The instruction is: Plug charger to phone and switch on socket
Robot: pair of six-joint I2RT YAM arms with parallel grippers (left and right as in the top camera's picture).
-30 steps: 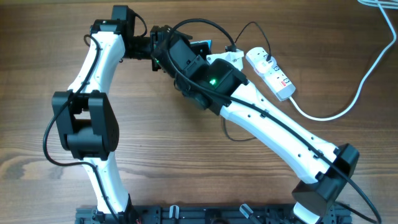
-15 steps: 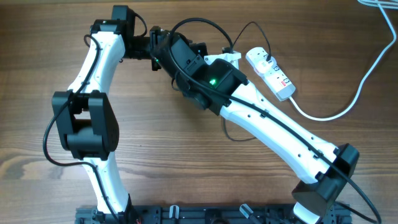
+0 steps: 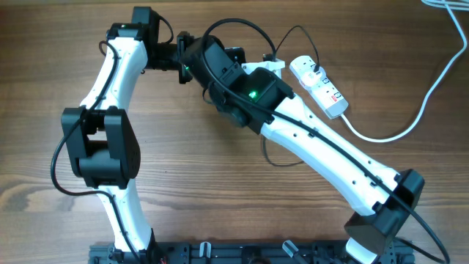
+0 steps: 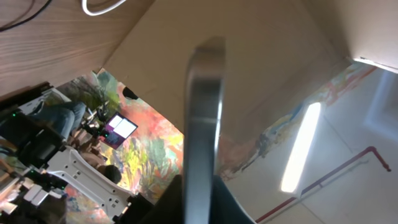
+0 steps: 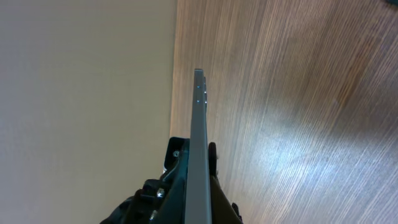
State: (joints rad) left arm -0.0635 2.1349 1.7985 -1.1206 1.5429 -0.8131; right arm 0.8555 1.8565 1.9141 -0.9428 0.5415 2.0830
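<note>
In the left wrist view my left pincer [image 4: 199, 193] is clenched on the one phone [image 4: 204, 106], seen as a thin edge-on slab. The right wrist view shows my right pincer [image 5: 198, 186] clamped on that same edge. From overhead the right arm [image 3: 308, 139] hides the phone completely at upper centre, and that view shows, further right, one charger [image 3: 296, 28] looping thin and black toward one socket [image 3: 319, 86] on the surface [image 3: 220, 205], with one thick white cord [image 3: 421, 110] trailing toward the upper right corner.
</note>
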